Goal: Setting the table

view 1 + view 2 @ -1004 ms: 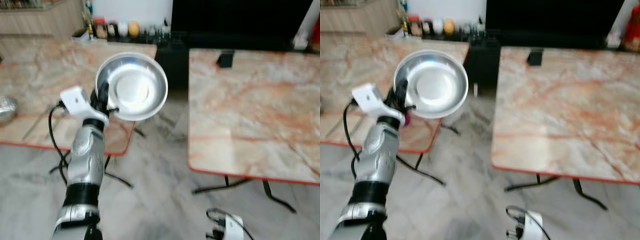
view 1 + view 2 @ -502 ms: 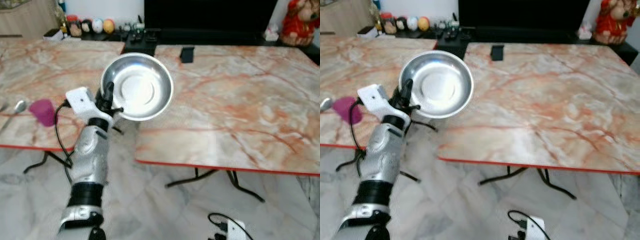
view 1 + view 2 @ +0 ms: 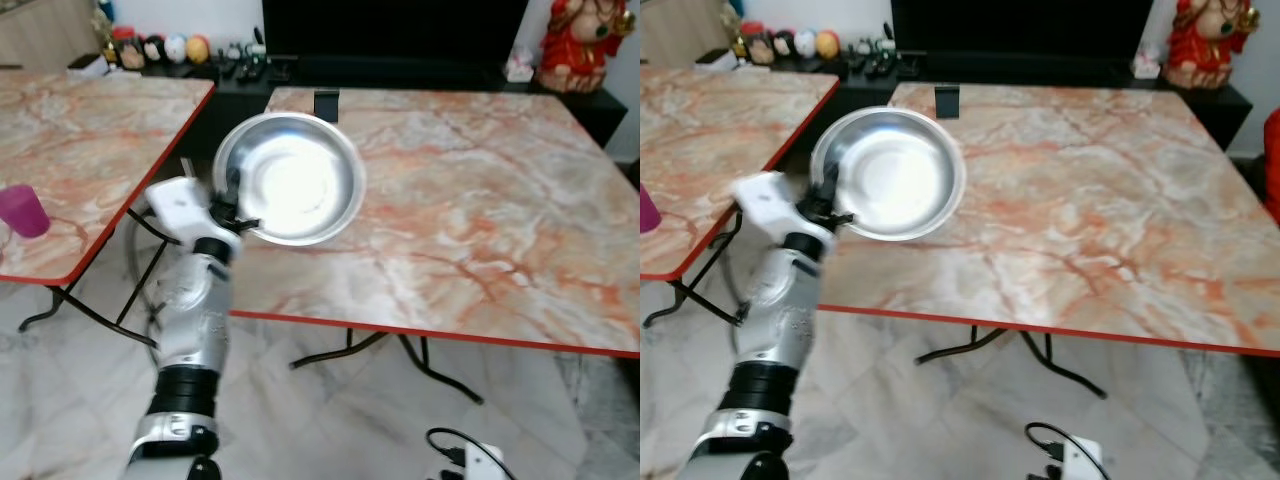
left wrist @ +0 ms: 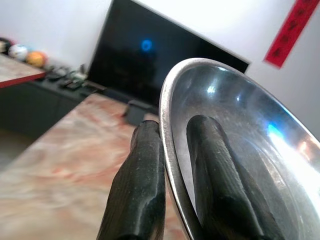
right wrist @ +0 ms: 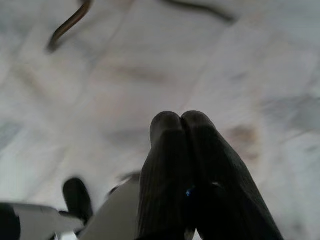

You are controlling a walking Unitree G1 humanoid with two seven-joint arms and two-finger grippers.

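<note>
we've got the left gripper clamped on the near rim of the steel plate, one finger inside the dish and one outside, as the left wrist view shows; fingers pinch the edge tight. the rim grip leaves the underside free, so we judge it's meant for setting the plate flat on a surface. plate sits centre-left of the frame, tilted with its hollow facing the camera, held in the air over the near left corner of the marble table. relative to the gripper, the plate extends up and right from the pinch point, most of its body beyond the fingertips.

right gripper hangs idle over the tiled floor, fingers pressed together, holding nothing.

second table at left of frame carries a pink cup. small dark stand sits at the far edge of the marble table.

judgement: carry step nearly done, placing not yet started; the tilt needs levelling before release.
</note>
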